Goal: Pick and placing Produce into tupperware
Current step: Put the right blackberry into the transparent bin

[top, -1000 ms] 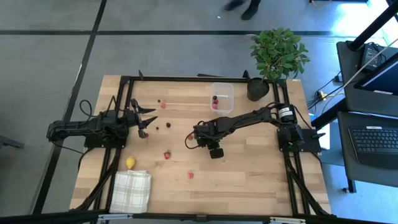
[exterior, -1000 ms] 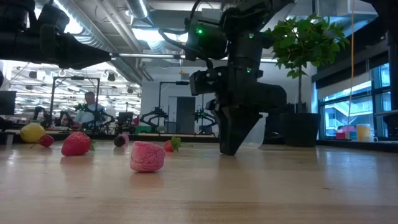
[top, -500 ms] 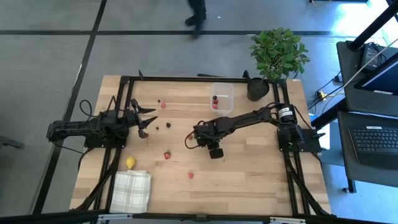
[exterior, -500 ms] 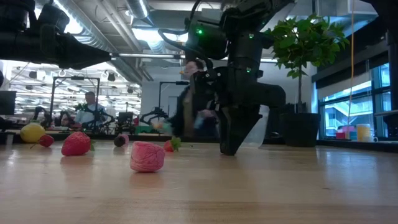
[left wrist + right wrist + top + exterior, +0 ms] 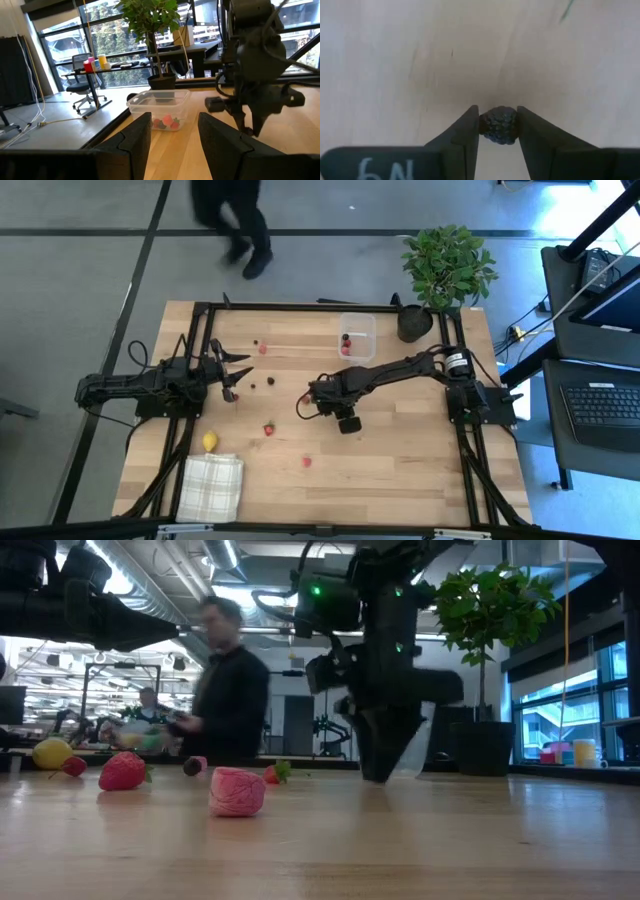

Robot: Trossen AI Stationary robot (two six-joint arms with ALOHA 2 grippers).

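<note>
Wooden table (image 5: pixel 420 450), clear tupperware (image 5: pixel 357 335) near its far edge holding red berries (image 5: pixel 166 122). Right gripper (image 5: pixel 498 129) pinching dark berry (image 5: pixel 499 125) mid-table; left gripper (image 5: pixel 174 137) spread, empty.

At frame centre, the right gripper (image 5: pixel 339 407) points down with fingers (image 5: pixel 466 135) pinching a dark berry (image 5: pixel 498 125), while the left gripper (image 5: pixel 237 375) hovers parted at left.
</note>
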